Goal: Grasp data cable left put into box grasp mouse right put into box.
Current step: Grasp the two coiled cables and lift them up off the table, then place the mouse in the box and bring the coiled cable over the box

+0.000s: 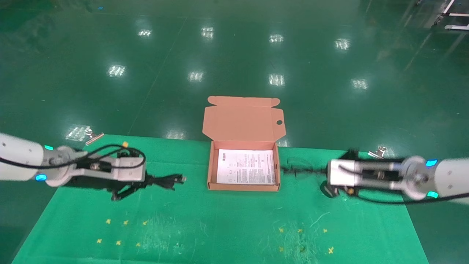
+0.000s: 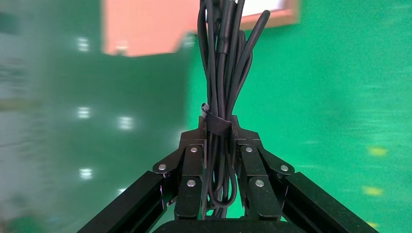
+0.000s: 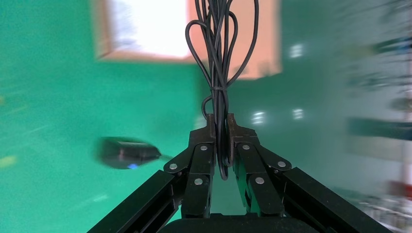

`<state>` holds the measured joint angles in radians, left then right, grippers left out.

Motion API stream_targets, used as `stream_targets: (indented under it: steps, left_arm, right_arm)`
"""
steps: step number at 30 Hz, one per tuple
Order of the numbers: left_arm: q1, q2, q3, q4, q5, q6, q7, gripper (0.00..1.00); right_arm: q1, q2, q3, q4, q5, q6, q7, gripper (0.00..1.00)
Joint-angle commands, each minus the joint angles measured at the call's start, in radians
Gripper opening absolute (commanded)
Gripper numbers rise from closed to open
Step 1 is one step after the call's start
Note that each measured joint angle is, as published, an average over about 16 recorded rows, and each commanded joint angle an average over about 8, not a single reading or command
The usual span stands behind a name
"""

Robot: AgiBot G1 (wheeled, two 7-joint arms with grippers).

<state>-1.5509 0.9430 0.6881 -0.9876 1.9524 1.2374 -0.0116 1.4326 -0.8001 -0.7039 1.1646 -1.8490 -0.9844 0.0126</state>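
Observation:
The box (image 1: 209, 172) lies open at the middle of the green cloth, with its lid (image 1: 242, 119) back and a white leaflet inside. My left gripper (image 1: 149, 180) is left of the box and shut on the data cable (image 1: 169, 180), whose plug end points toward the box. In the left wrist view the jaws (image 2: 217, 133) clamp the black bundle (image 2: 221, 73) at its band. My right gripper (image 1: 325, 172) is right of the box and shut on the mouse's thin cord (image 1: 296, 169), which shows bunched in the right wrist view (image 3: 219, 68). The mouse (image 1: 329, 190) sits below that gripper and also shows in the right wrist view (image 3: 127, 152).
The green cloth (image 1: 220, 227) covers the table and carries small yellow cross marks (image 1: 117, 242) near the front. Metal clips (image 1: 94, 138) hold its far corners. Beyond the far edge is a shiny green floor (image 1: 234, 55).

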Motion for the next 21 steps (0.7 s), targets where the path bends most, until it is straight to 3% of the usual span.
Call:
stream_targets:
  steps: [1,11,21]
  left_arm:
    - [-0.008,-0.006,0.000,-0.047,0.017,-0.006,-0.020,0.00]
    - [-0.066,0.044,0.001,-0.140,0.132,-0.084,-0.116,0.00]
    - [-0.117,0.123,0.003,-0.093,0.192,-0.147,-0.154,0.00]
  right_arm:
    - [0.015,0.011,0.010,0.037,-0.015,0.012,0.024,0.00]
    - [0.131,-0.099,0.024,0.039,-0.013,0.044,-0.005,0.00]
    - [0.245,-0.269,0.016,-0.121,0.011,0.085,-0.126,0.00]
